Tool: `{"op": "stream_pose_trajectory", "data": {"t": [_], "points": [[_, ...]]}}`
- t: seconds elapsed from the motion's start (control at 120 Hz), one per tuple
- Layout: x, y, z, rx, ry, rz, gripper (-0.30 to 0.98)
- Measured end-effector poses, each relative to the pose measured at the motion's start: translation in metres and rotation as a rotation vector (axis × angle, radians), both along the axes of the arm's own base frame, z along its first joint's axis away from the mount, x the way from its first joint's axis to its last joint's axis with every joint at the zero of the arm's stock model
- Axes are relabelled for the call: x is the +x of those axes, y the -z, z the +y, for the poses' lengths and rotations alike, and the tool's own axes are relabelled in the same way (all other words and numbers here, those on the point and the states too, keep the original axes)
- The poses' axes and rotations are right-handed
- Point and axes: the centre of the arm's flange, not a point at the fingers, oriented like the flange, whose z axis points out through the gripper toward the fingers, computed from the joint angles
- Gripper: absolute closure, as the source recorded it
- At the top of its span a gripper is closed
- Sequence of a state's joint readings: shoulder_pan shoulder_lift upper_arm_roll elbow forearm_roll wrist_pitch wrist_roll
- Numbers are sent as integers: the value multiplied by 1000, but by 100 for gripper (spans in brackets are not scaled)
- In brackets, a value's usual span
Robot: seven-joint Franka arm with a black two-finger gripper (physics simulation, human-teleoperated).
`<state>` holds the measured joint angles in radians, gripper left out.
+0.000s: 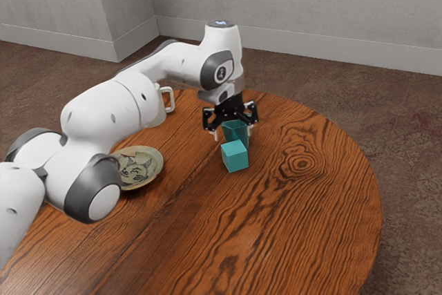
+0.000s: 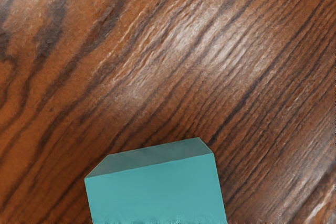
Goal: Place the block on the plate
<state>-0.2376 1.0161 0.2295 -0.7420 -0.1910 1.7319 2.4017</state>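
Exterior view: plate [image 1: 140, 168], left; jaws [image 1: 233, 134] released, centre, straddling a darker teal shape [image 1: 237, 130], perhaps another block. Block [image 1: 235, 157] just below in frame, near-cubic, one face toward frame bottom.

The single white arm [image 1: 110, 112] enters at the exterior view's lower left, its links separated by dark grey joint sections. It rises from a low, round-capped joint [image 1: 103, 203] and extends toward the exterior view's right, bent along its run. The wrist [image 1: 219, 70] stands roughly upright at the far end, above the hand. Below it, the black gripper [image 1: 233, 134] points downward. Its two fingers [image 1: 215, 135] are spread well apart, one to each side, pale at the tips, and not closed together.
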Motion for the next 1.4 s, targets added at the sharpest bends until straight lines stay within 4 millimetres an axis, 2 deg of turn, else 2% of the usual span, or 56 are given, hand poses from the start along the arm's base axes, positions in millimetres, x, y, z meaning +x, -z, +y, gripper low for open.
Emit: {"op": "stream_pose_trajectory", "data": {"t": [0.133,0.425,0.6,0.717,0.958,1.233,1.4], "points": [[1,10,0,-1,-10,9,0],[2,52,0,6,-25,41,0],[2,69,0,11,-30,48,0],[3,69,-1,10,-33,41,3],[4,69,-6,3,-45,24,29],[3,64,-9,1,-57,14,33],[-2,60,-28,0,-40,16,33]]}}
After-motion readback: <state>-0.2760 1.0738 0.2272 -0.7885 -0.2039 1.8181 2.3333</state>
